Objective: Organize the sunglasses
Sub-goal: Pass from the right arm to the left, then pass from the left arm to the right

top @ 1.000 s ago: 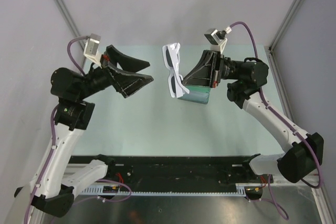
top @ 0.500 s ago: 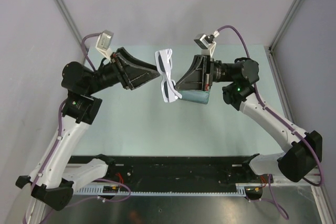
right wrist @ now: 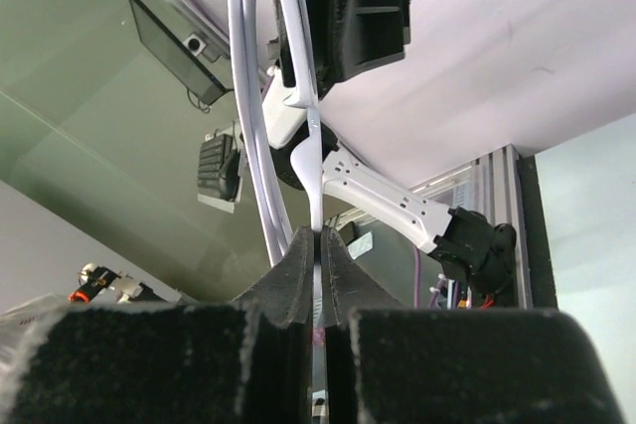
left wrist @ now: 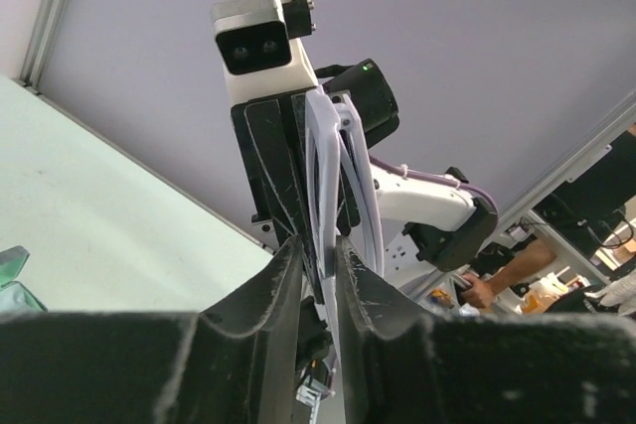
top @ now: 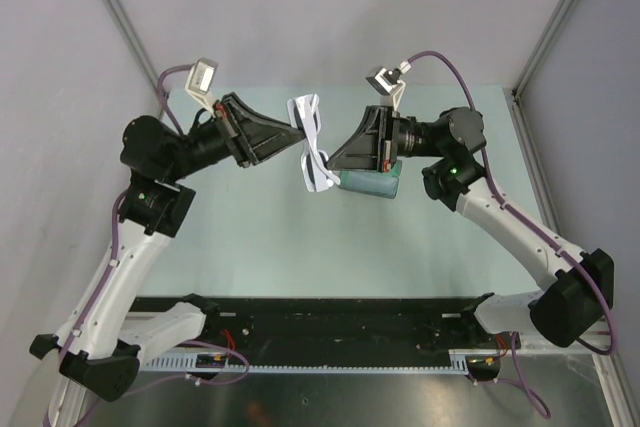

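— Left gripper [top: 298, 135] has swung in, its jaws narrowing round the sunglasses [top: 305, 112], which hang aloft between both arms.
— Pinching yet?
— Can't tell. Right gripper [right wrist: 316, 237] stays clenched on one thin arm, probably steadying them for the left gripper to take.

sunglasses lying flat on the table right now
No, the sunglasses hang in the air above the table, pinched by the right gripper.

Top view overhead, far; wrist views close, facing each other, share sunglasses [left wrist: 318, 176].
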